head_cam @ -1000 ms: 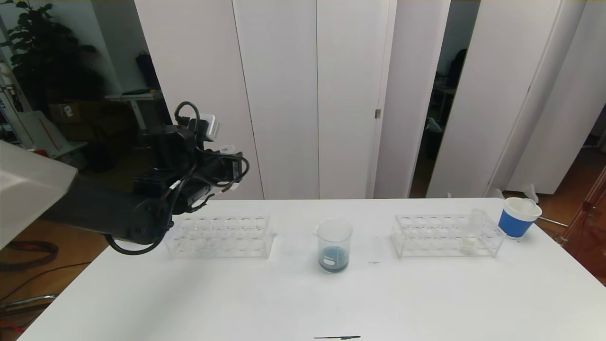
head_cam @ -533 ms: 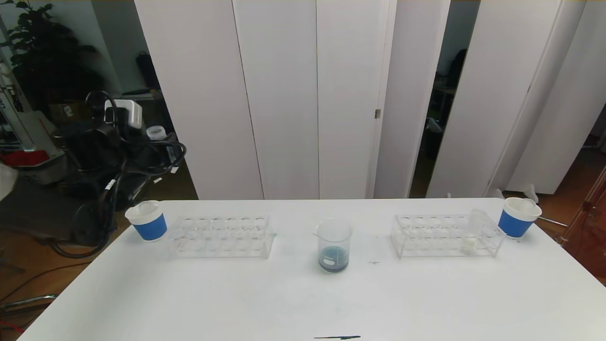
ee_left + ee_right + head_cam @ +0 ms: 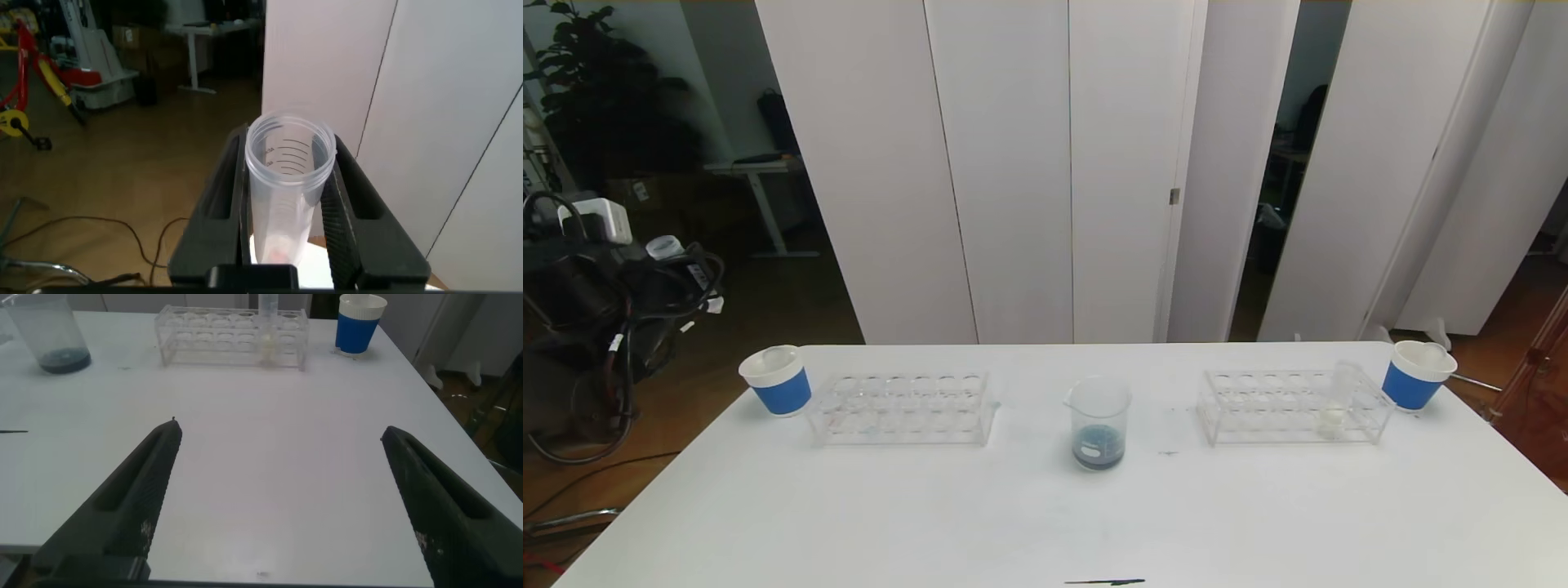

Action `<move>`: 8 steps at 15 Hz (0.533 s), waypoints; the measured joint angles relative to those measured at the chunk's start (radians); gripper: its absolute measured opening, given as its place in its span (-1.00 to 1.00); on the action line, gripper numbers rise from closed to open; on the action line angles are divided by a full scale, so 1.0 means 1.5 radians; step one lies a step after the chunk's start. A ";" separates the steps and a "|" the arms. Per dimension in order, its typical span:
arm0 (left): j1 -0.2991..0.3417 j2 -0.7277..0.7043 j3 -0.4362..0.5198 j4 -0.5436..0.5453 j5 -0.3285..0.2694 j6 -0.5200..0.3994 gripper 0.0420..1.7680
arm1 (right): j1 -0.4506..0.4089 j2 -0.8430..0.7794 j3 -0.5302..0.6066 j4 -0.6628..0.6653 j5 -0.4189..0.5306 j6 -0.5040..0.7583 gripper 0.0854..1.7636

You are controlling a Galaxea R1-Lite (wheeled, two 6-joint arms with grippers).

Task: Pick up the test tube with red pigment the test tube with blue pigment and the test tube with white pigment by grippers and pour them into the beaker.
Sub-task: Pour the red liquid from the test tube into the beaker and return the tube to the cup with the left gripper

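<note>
My left gripper (image 3: 290,151) is shut on a clear graduated test tube (image 3: 288,188) that holds only a faint pink trace at its bottom. In the head view that arm (image 3: 596,302) hangs off the table's left side, tube mouth (image 3: 663,245) upward. The beaker (image 3: 1099,420) stands mid-table with dark blue liquid in it. The test tube with white pigment (image 3: 1339,398) stands in the right rack (image 3: 1290,406). My right gripper (image 3: 278,429) is open and empty above the table's near right part. No test tube with blue pigment shows.
An empty clear rack (image 3: 903,407) stands left of the beaker, with a blue-and-white paper cup (image 3: 776,380) at its left end. Another such cup (image 3: 1417,374) sits by the right rack near the table's right edge. A short dark mark (image 3: 1104,582) lies at the front edge.
The left arm has swung left, away from the table, carrying the tube. The left cup and the left rack's end are now uncovered. The right gripper has not moved.
</note>
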 joint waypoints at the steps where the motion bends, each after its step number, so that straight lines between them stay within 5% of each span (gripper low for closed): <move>1: 0.010 0.009 0.006 0.000 -0.015 -0.011 -0.38 | 0.000 0.000 0.000 0.000 0.000 0.000 0.98; 8: 0.040 0.061 0.036 0.010 -0.077 -0.081 -0.38 | 0.000 0.000 0.000 0.000 0.000 0.000 0.98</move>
